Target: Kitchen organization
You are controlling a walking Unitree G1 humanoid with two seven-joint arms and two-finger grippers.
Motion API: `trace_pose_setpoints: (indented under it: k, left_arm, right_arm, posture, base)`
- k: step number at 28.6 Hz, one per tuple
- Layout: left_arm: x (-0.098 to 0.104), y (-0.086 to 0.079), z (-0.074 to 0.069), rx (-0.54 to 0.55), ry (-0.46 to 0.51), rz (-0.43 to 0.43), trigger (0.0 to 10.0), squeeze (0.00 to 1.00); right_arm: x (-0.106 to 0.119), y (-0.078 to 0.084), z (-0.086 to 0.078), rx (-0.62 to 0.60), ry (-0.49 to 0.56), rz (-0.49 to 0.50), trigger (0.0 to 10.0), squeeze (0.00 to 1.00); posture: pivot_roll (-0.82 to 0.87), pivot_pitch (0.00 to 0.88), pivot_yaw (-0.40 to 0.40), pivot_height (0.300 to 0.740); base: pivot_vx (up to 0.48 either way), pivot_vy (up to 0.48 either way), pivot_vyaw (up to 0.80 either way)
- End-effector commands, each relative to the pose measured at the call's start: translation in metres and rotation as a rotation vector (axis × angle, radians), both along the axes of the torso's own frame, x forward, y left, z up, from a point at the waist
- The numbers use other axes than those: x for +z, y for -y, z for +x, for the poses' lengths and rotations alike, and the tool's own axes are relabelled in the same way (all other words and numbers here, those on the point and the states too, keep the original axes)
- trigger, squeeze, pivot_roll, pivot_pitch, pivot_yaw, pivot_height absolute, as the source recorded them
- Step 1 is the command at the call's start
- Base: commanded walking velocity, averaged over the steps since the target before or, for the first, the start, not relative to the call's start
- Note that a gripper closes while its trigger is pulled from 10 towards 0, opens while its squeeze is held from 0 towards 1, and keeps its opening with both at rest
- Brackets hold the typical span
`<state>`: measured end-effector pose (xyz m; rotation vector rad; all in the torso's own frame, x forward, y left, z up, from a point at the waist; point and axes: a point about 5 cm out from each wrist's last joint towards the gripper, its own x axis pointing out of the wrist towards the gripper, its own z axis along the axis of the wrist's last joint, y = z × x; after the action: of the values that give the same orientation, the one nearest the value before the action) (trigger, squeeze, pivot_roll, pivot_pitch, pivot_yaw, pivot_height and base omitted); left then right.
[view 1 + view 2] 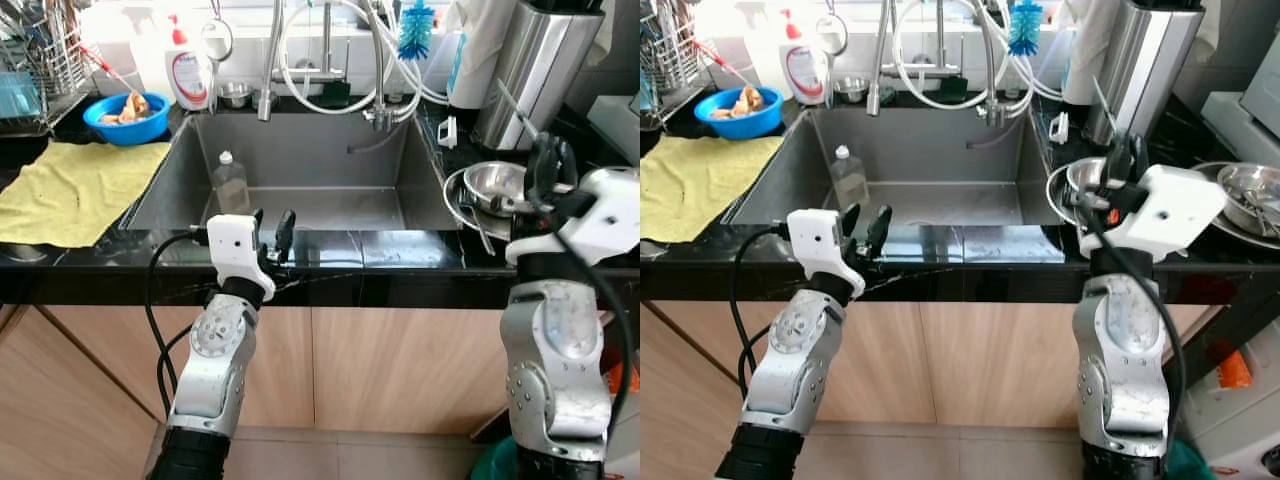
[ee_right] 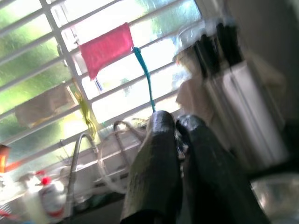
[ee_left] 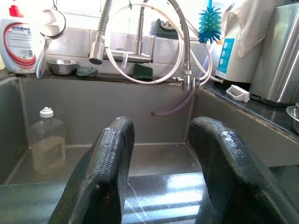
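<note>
A steel sink point(image 1: 180, 165) is set in a black counter before me. A clear plastic bottle point(image 1: 230, 183) with a white cap stands upright at the sink's left side, also in the left wrist view point(image 3: 47, 140). My left gripper point(image 1: 272, 232) is open over the sink's front edge, its fingers point(image 3: 100, 177) apart with nothing between them. My right gripper point(image 1: 551, 163) is raised above the counter to the right of the sink, over a steel bowl point(image 1: 493, 187), with its fingers point(image 2: 154, 172) closed on a long thin rod-like utensil.
A yellow cloth point(image 1: 70, 190) lies left of the sink, with a blue bowl point(image 1: 127, 117) of scraps, a dish rack point(image 1: 35, 70) and a soap bottle point(image 1: 187, 70) behind. The faucet point(image 1: 270, 60) with white hoses and a blue brush point(image 1: 415, 28) stand at the back. A steel appliance point(image 1: 535, 65) stands back right.
</note>
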<state>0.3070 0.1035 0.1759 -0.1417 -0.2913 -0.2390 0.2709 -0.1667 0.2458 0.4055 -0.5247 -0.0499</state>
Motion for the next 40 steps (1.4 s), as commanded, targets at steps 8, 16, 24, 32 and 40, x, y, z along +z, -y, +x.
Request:
trace_pose_setpoints:
  k: [8,16,24,32,40]
  left_arm:
    - [0.009,-0.001,0.001,0.008,0.023,-0.036,10.0,0.00]
    - [0.008,-0.005,0.002,0.020,-0.009,-0.092,10.0,0.00]
    - [0.008,-0.007,0.005,-0.001,-0.049,-0.197,10.0,0.00]
    - [0.009,-0.006,0.006,-0.080,-0.089,-0.298,10.0,0.00]
    - [0.008,-0.002,0.003,-0.232,-0.169,-0.604,10.0,0.00]
  right_arm:
    - [-0.023,-0.019,-0.016,0.398,-0.042,0.299,10.0,0.00]
    - [-0.044,-0.015,-0.031,0.591,-0.009,0.576,10.0,0.00]
    - [-0.071,-0.014,-0.051,0.750,-0.050,0.613,10.0,0.00]
    - [-0.090,-0.007,-0.064,0.826,-0.068,0.651,10.0,0.00]
    - [-0.106,-0.002,-0.071,0.816,-0.101,0.672,10.0,0.00]
  posture:
    - [-0.07,0.000,0.011,0.740]
    - [-0.07,0.000,0.011,0.740]
    - [-0.07,0.000,0.014,0.740]
    - [-0.07,0.000,0.020,0.740]
    - [-0.07,0.000,0.021,0.740]
  base:
    - [0.000,0.000,0.00]
    - [0.000,0.000,0.00]
    - [0.000,0.000,0.00]
    - [0.000,0.000,0.00]
    - [0.000,0.000,0.00]
